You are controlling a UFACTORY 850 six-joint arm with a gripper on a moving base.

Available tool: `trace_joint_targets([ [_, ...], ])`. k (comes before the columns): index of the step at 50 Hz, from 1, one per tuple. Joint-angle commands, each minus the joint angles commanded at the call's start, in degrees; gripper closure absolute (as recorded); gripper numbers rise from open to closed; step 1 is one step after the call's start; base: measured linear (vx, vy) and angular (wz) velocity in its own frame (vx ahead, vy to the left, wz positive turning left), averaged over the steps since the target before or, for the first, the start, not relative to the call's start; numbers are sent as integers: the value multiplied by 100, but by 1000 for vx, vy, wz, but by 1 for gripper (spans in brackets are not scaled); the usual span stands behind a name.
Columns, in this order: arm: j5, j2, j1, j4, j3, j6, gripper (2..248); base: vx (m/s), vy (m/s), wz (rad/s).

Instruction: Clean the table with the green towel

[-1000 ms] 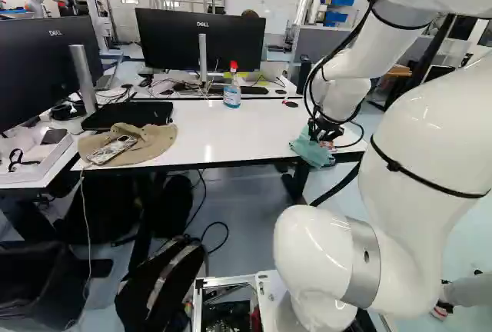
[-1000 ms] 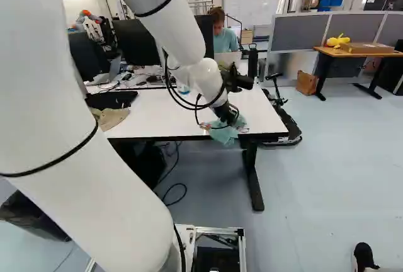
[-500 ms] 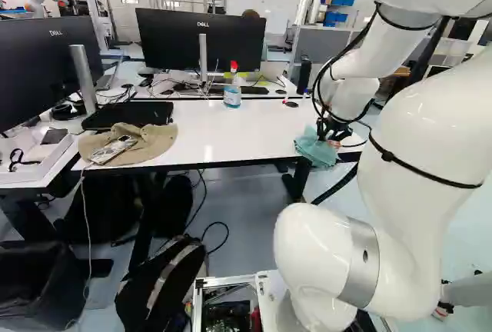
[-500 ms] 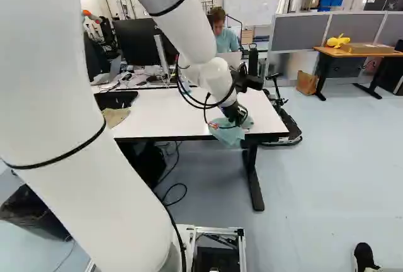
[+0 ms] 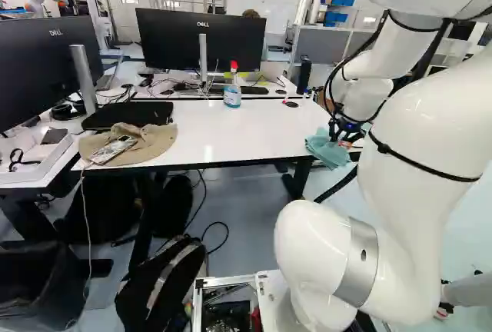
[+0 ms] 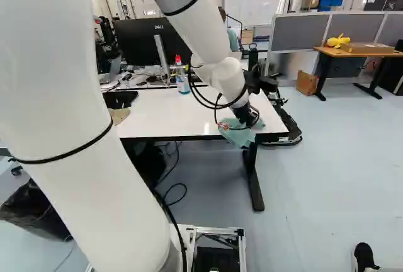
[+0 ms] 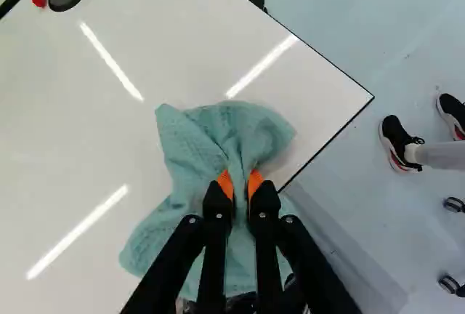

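Towel [image 7: 200, 143] and gripper [image 7: 240, 184] have slid together toward the table [image 5: 238, 128] end at the right of the left base view, fingers pinched on a bunched fold, cloth near the corner and overhanging the near edge, so wiping seems under way there.

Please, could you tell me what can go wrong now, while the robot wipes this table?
The towel hangs over the edge of the table, so it may snag there. The gripper pinches only a bunched fold, which could slip out. A wide sweep might topple the spray bottle.
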Motion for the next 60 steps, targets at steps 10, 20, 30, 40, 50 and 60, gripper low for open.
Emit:
trace_joint_targets([
  [10, 0, 222, -83, 0, 234, 0, 208, 0, 0, 0],
  [20, 0, 447, 18, 0, 465, 0, 208, 0, 0, 0],
  [30, 0, 628, 199, 0, 647, 0, 208, 0, 0, 0],
  [40, 0, 781, 406, 0, 797, 0, 208, 0, 0, 0],
  [50, 0, 829, 655, 0, 843, 0, 208, 0, 0, 0],
  [60, 0, 752, 911, 0, 768, 0, 208, 0, 0, 0],
])
